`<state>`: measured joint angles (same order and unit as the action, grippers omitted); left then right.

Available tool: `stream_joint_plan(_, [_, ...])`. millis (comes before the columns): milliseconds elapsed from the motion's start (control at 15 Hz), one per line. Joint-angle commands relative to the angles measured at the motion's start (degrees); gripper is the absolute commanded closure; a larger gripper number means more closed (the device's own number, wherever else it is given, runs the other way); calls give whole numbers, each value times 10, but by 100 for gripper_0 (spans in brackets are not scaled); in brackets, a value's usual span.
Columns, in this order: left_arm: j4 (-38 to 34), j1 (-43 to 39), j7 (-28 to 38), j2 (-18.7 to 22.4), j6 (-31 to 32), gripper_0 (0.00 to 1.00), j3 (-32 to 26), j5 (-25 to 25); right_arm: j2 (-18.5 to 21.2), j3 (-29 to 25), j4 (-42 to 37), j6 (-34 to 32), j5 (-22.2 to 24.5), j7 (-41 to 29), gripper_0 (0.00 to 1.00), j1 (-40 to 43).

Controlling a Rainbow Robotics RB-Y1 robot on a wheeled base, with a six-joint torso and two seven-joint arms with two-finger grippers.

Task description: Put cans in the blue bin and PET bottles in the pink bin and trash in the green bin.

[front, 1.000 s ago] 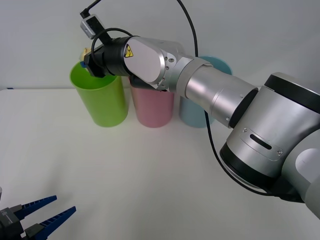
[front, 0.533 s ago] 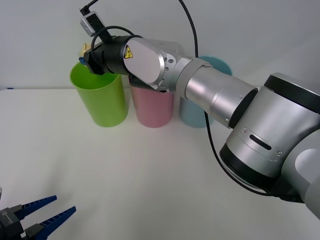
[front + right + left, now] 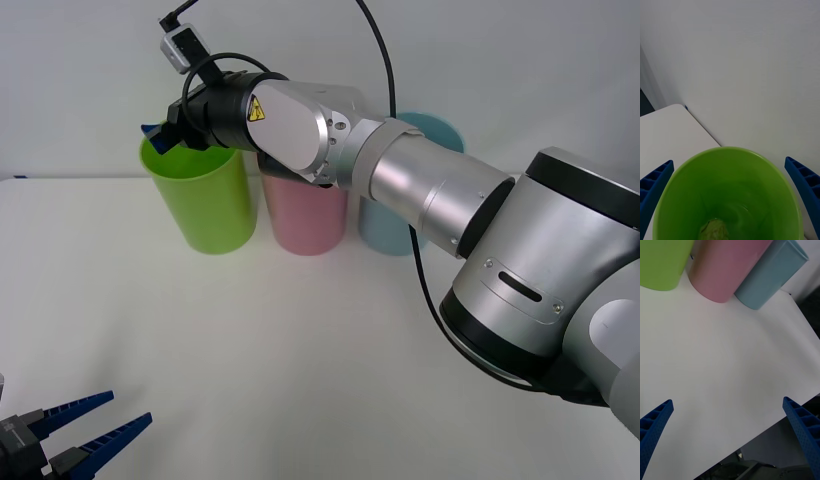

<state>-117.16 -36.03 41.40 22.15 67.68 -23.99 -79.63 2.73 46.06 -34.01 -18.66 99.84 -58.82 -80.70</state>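
Three bins stand in a row at the back of the table: the green bin (image 3: pixel 200 205) on the left, the pink bin (image 3: pixel 305 215) in the middle, the blue bin (image 3: pixel 395 225) on the right. My right gripper (image 3: pixel 160 135) hovers over the green bin's mouth, open and holding nothing. The trash (image 3: pixel 715 230), a pale lumpy ball, lies at the bottom of the green bin (image 3: pixel 730 187). My left gripper (image 3: pixel 85 425) is parked open low at the table's front left corner. From the left wrist, the green bin (image 3: pixel 660 262), pink bin (image 3: pixel 722 270) and blue bin (image 3: pixel 769 275) show across the table.
A white wall rises right behind the bins. The white table (image 3: pixel 300 350) stretches bare between the bins and the left gripper. My right arm reaches across above the pink and blue bins.
The right gripper has opened over the green bin. The pale ball that sat between its fingers has dropped and now lies at the bin's bottom. The left arm has not moved.
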Motion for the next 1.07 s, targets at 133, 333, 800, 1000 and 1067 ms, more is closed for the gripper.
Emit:
stream_joint_plan(133, [0, 0, 0, 0, 0, 0, 0, 0, 0, 1, 1, -1, 0, -2, 0, 0])
stream_joint_plan(333, [0, 0, 0, 0, 0, 0, 0, 0, 6, -7, -18, 3, -27, 5, 0, 0])
stream_joint_plan(800, [0, 0, 0, 0, 0, 0, 0, 0, 194, -11, -300, -1, -130, 9, 0, 75])
stream_joint_plan(1000, [0, 0, 0, 0, 0, 0, 0, 0, 302, -35, -468, -6, -154, 11, 0, 161])
stream_joint_plan(1067, [0, 0, 0, 0, 0, 0, 0, 0, 326, -63, -514, -26, -154, 13, 0, 197])
